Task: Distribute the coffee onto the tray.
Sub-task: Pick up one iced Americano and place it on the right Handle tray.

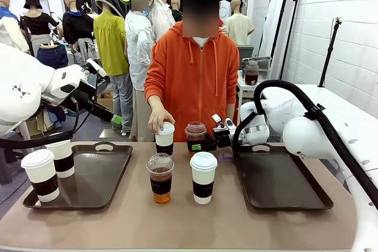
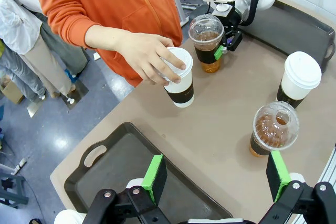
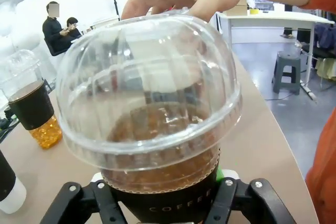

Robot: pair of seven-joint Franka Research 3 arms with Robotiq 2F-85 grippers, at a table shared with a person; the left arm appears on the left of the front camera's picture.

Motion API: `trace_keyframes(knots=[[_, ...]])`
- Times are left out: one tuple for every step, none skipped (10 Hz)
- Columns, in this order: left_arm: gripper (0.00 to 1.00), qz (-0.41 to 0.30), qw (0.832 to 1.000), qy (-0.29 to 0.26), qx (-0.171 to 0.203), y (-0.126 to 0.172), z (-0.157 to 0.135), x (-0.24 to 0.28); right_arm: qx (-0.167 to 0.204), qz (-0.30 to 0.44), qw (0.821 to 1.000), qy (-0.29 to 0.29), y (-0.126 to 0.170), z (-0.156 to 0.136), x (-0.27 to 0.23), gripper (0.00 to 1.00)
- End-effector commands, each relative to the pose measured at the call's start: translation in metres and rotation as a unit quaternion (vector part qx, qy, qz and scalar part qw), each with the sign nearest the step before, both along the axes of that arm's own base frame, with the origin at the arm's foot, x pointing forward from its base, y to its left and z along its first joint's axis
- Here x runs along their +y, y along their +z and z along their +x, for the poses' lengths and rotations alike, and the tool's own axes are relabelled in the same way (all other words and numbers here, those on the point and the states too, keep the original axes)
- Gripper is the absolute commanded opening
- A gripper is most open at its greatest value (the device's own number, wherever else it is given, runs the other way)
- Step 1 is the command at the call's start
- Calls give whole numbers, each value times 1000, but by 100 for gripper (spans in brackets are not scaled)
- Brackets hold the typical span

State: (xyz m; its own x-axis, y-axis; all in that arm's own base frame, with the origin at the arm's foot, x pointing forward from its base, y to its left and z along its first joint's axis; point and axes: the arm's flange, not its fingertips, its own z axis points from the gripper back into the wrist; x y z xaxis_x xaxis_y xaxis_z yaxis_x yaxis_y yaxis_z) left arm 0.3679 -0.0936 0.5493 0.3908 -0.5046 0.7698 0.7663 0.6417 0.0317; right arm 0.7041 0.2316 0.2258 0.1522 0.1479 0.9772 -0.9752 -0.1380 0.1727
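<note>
My right gripper is shut on a clear dome-lidded cup of coffee standing at the table's far middle. In the right wrist view its fingers press the cup's dark band. A person's hand holds a white lidded cup beside it. Nearer the front stand another clear cup and a white cup. Two white cups stand on the left tray. The left gripper hangs open and empty above that tray's edge.
A dark tray lies bare at the right, under my right arm. The person in an orange hoodie stands at the far edge. Bare table shows along the front edge and between the trays.
</note>
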Motion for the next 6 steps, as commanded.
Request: trace_keyframes(knots=[[100, -5, 1000, -2, 2, -2, 1, 2, 11, 8, 1000, 3, 4, 8, -1, 62], [100, -5, 1000, -2, 2, -2, 1, 2, 10, 8, 1000, 2, 6, 7, -3, 62], [100, -5, 1000, -2, 2, -2, 1, 2, 8, 10, 1000, 3, 12, 5, -7, 62], [100, -5, 1000, -2, 2, -2, 1, 2, 4, 12, 1000, 3, 22, 2, -14, 62], [100, -5, 1000, -2, 2, -2, 1, 2, 3, 10, 1000, 5, 36, -1, -24, 62], [100, -5, 1000, -2, 2, -2, 1, 2, 0, 6, 1000, 4, 54, -5, -40, 62]])
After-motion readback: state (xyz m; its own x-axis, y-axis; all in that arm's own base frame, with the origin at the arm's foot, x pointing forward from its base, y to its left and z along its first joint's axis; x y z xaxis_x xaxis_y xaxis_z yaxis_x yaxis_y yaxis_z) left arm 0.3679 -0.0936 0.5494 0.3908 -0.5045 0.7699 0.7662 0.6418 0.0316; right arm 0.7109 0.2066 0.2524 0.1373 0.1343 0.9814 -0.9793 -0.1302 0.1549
